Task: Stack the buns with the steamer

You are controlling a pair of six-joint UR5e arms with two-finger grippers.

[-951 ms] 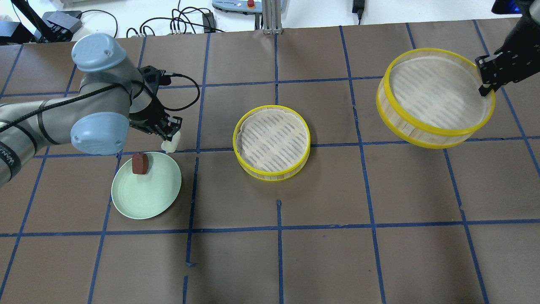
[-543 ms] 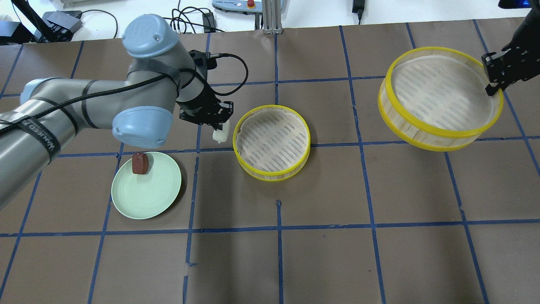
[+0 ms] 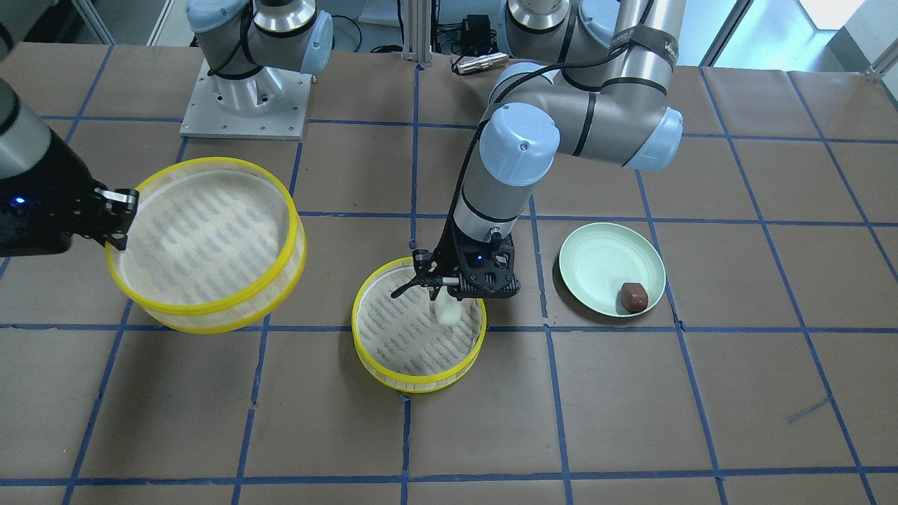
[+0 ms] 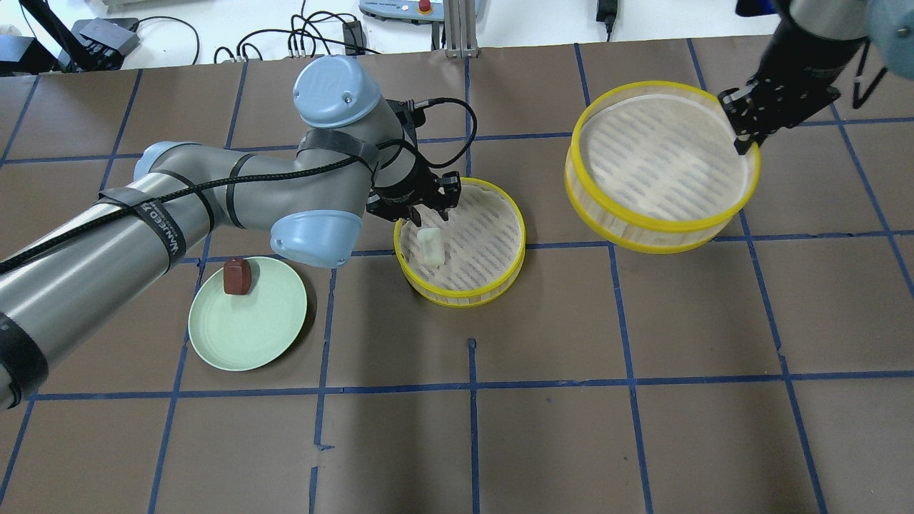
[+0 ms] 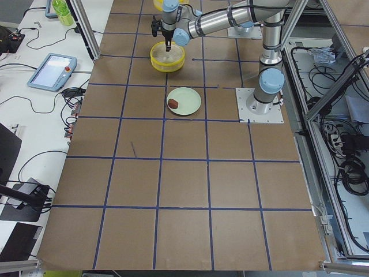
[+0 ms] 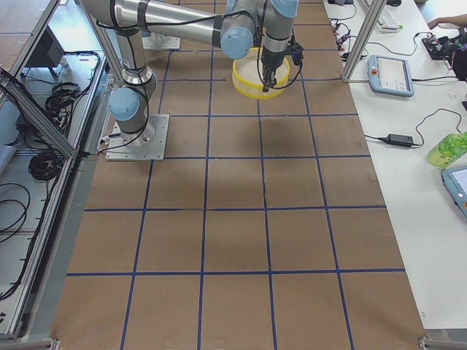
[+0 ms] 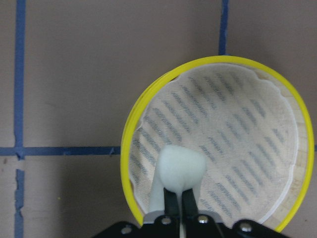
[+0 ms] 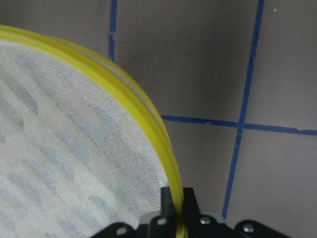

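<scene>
My left gripper (image 4: 423,218) is opening and lets go of the white bun (image 4: 430,246) inside the left part of the centre steamer tray (image 4: 464,296). The left wrist view shows the bun (image 7: 181,168) at the fingertips over the tray's mesh (image 7: 237,139). I cannot tell whether it touches the floor. The brown bun (image 4: 237,277) stands on the pale green plate (image 4: 250,332). My right gripper (image 4: 742,139) is shut on the rim of the second steamer tray (image 4: 643,225) and holds it tilted above the table; the rim (image 8: 148,119) shows in the right wrist view.
The table is brown paper with a blue tape grid. Cables and a control box lie past the far edge (image 4: 321,36). The robot bases (image 3: 245,105) stand at the near side. The plate (image 3: 603,259) lies left of the centre tray (image 3: 414,382).
My left arm carried the white bun rightward from beside the plate to inside the centre tray. My right arm moved the held tray leftward toward the centre.
</scene>
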